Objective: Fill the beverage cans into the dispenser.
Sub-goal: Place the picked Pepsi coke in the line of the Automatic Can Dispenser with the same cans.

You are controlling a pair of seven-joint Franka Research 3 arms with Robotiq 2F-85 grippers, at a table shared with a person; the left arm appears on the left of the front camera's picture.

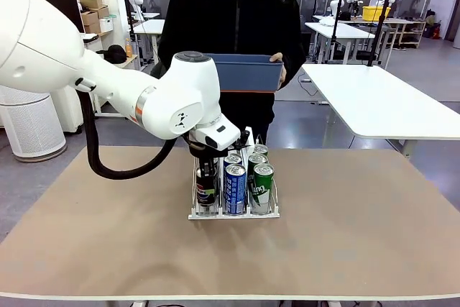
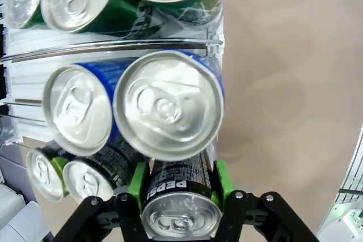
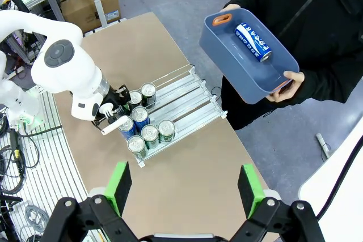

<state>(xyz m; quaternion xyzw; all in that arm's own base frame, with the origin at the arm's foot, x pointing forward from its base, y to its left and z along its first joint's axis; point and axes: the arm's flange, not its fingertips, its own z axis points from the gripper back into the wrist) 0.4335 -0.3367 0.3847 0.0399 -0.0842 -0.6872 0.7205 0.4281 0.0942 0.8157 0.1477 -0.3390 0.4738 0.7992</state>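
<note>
Down at the near end of the left lane of the dispenser (image 1: 215,216) stands a black Pepsi can (image 2: 180,215), held tight by the left gripper (image 2: 180,181), so I think letting go comes next, while the right gripper (image 3: 185,188) hangs wide open up high.

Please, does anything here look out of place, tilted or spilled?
Nothing stands out. The cans stand upright in the dispenser, also the Pepsi can in the left gripper. One blue can lies on its side in the tub, nothing spilled.
</note>
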